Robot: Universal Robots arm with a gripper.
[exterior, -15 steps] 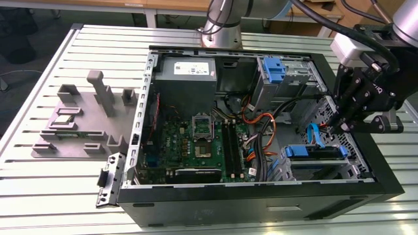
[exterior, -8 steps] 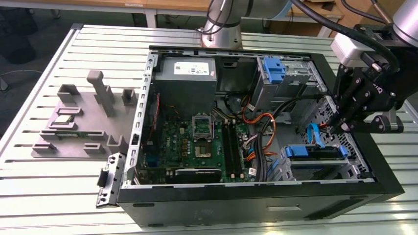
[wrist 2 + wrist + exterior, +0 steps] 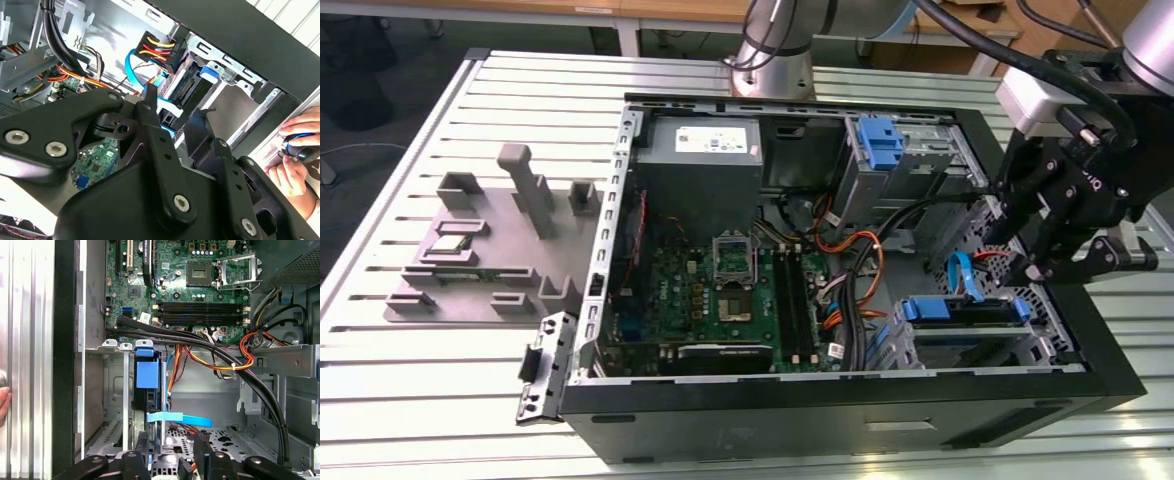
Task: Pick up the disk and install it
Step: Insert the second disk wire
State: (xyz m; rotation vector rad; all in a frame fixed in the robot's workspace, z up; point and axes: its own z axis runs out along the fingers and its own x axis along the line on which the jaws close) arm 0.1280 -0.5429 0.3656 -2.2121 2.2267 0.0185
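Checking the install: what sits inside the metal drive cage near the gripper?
A dark drive in a bright blue plastic carrier sits in the metal drive cage; its labelled face is hidden.

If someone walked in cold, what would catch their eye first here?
An open black computer tower case lies on a ribbed metal table, its green motherboard exposed. The robot's black hand hangs over the drive bay at the exterior view's right, above a blue-framed disk sitting in the bay. A person's hand rests beside the case.

Slatted metal table (image 3: 440,400) under open computer case (image 3: 854,420) and grey fixture block (image 3: 487,255).
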